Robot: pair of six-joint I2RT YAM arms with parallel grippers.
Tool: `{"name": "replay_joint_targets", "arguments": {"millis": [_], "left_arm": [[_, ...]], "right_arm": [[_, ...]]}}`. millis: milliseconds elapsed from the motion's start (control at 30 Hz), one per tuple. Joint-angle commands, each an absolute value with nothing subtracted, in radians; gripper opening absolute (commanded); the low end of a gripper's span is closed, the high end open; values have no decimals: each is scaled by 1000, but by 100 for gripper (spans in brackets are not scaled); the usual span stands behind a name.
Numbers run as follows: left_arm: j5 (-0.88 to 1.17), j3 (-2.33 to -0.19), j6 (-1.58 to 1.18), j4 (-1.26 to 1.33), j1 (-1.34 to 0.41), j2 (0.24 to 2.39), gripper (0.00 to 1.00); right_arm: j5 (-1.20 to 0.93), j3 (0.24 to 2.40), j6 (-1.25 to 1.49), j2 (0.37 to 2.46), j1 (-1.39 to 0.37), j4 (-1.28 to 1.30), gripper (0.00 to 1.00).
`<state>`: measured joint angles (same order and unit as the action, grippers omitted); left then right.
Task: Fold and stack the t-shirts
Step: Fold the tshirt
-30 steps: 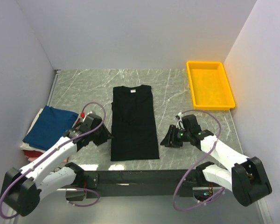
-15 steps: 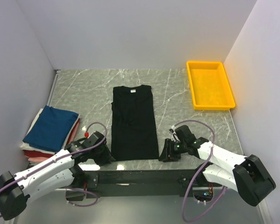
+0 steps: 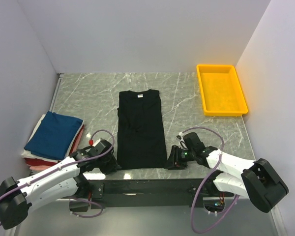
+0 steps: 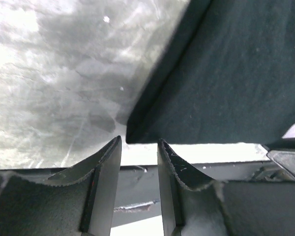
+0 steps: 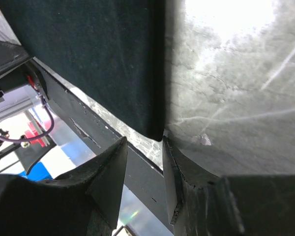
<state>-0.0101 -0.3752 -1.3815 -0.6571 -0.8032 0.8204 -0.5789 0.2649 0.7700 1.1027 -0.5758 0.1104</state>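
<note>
At the worktop's (image 3: 88, 93) near edge both grippers sit low, jaws parted with nothing between them. The left gripper (image 4: 139, 142) faces the black t-shirt's (image 3: 140, 130) near-left hem corner and the right gripper (image 5: 144, 140) its near-right one, apparently lined up to pinch the hem for a fold. The shirt lies flat mid-worktop, collar toward the far edge. A folded navy-blue t-shirt (image 3: 53, 134) waits at the left edge, and the yellow tray (image 3: 221, 111) sits in the far right corner.

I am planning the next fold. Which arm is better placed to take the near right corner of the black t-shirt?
The right arm. The right gripper sits at that corner of the black t-shirt, jaws open, the corner in line with their gap. The left gripper is at the other near corner.
</note>
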Motion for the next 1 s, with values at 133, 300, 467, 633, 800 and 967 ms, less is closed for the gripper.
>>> {"name": "replay_joint_targets", "arguments": {"millis": [133, 300, 467, 633, 800, 967], "left_arm": [[-81, -353, -1390, -606, -810, 839, 40], [-94, -333, -1385, -569, -810, 844, 37], [-77, -313, -1382, -508, -811, 853, 20], [-55, -319, -1356, -482, -816, 851, 1], [-48, -339, -1350, -544, -847, 792, 1], [-23, -368, -1329, -626, -893, 701, 1]], "right_arm": [[-531, 235, 784, 1138, -588, 51, 41], [-526, 227, 798, 1154, -587, 12, 35], [-512, 216, 818, 1154, -589, 2, 27], [-499, 213, 821, 1121, -588, -14, 12], [-528, 213, 779, 1028, -586, 63, 0], [-545, 201, 730, 840, -601, 216, 0]]}}
